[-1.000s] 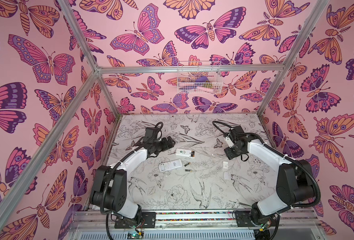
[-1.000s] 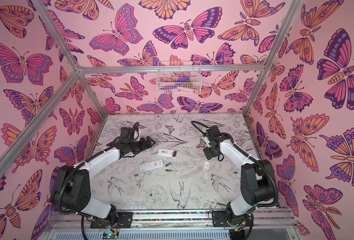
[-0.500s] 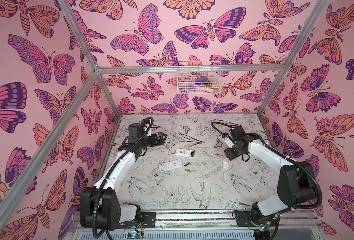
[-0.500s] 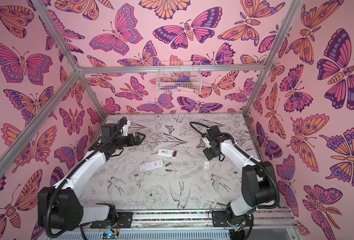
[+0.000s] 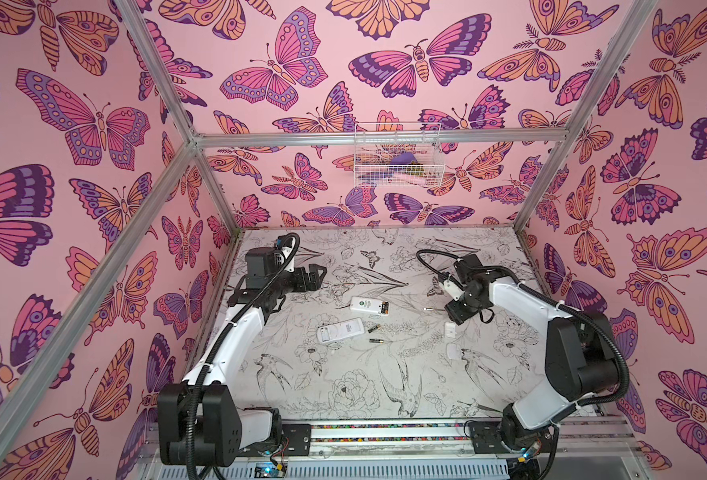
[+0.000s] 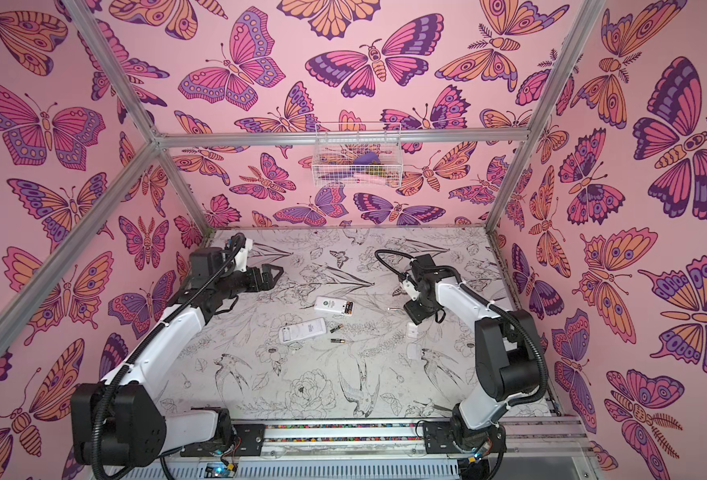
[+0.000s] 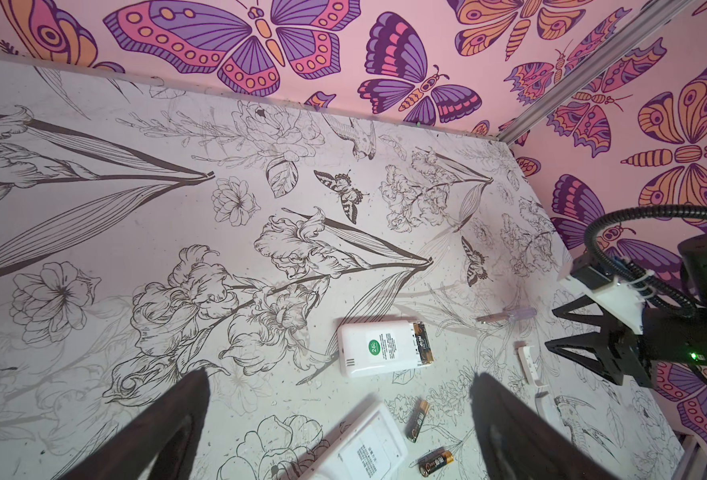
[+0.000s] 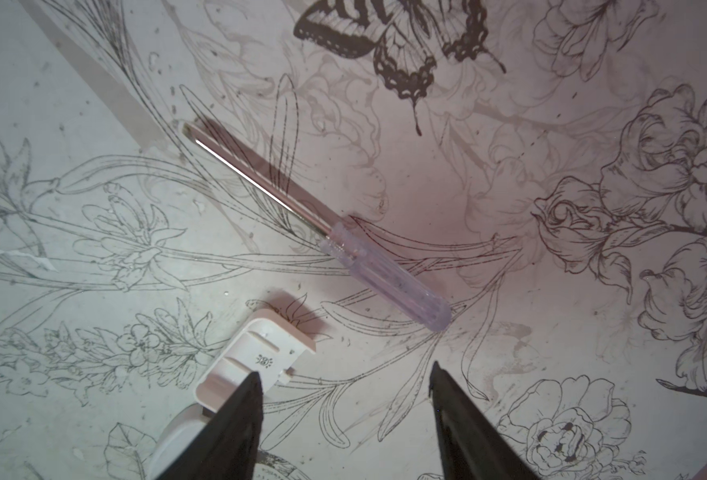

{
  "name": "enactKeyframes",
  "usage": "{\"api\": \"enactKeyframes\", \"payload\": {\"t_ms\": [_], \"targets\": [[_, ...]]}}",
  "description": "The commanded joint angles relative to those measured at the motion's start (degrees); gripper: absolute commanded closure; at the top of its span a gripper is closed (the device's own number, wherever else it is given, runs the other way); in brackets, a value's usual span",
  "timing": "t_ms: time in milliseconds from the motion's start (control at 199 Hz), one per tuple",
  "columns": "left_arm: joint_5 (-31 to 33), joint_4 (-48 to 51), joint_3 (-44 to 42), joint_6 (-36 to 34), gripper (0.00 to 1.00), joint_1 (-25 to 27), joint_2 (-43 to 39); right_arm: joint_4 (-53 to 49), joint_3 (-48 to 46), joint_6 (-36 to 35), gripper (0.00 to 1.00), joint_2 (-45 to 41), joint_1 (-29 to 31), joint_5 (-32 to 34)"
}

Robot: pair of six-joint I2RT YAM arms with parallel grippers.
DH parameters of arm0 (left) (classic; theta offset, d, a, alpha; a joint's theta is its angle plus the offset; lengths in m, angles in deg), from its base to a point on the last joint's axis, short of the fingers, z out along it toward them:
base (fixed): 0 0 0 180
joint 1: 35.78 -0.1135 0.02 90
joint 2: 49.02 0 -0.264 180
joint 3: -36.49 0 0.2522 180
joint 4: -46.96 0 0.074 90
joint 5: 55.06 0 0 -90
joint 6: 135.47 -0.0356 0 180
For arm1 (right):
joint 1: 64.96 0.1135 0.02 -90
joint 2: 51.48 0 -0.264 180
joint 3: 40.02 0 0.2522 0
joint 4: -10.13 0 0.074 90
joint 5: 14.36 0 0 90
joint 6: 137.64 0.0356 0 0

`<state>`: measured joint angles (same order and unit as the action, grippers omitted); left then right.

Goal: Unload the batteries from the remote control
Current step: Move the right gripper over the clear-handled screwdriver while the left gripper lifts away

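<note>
Two white remote controls lie face down mid-table. The farther remote (image 5: pixel 364 305) (image 7: pixel 379 349) has its compartment open, and two batteries (image 5: pixel 383 308) (image 7: pixel 422 343) sit in it. The nearer remote (image 5: pixel 340 330) (image 7: pixel 360 449) lies beside two loose black-and-gold batteries (image 5: pixel 372 328) (image 5: pixel 376 340) (image 7: pixel 417 419) (image 7: pixel 435 461). My left gripper (image 5: pixel 316 276) (image 7: pixel 337 376) hovers wide open to the rear left of both remotes, holding nothing. My right gripper (image 5: pixel 455 318) (image 8: pixel 343 370) is open and empty, low over the table by a white battery cover (image 8: pixel 260 353).
A clear-handled screwdriver (image 5: pixel 430 309) (image 8: pixel 322 228) lies on the table just beyond the right gripper. Two white battery covers (image 5: pixel 450 329) (image 5: pixel 453 351) lie to the right of the remotes. A wire basket (image 5: pixel 397 153) hangs on the back wall. Pink walls enclose the floral table (image 5: pixel 343 395).
The left arm has risen and drawn its open gripper back and leftward, away from the remotes. The right gripper stays over the cover, its jaws barely narrower.
</note>
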<state>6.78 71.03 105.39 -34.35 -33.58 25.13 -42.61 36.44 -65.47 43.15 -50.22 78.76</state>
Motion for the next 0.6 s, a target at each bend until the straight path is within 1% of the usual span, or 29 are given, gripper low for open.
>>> {"api": "enactKeyframes", "payload": {"t_ms": [0,166,327,473,599], "targets": [[-1.8,-0.9,-0.8,-0.5,0.00,-0.9,-0.6,-0.2,1.2,-2.0,0.35,2.3,-0.3,-0.7],[-1.9,-1.5,-1.4,-1.0,0.00,-1.1,-0.6,2.0,2.3,-3.4,0.35,4.5,-0.4,2.1],[-1.9,-1.7,-1.4,-0.7,0.00,-1.8,-0.7,3.2,3.0,-5.0,0.35,5.3,-0.7,2.3],[-2.4,-1.9,-1.4,-0.3,0.00,-2.1,-0.7,2.5,4.2,-5.1,0.36,7.1,-1.0,3.0],[-1.6,-2.4,-2.2,-1.1,0.00,-2.2,-0.6,4.1,4.6,-4.9,0.37,8.7,-1.6,3.3]]}}
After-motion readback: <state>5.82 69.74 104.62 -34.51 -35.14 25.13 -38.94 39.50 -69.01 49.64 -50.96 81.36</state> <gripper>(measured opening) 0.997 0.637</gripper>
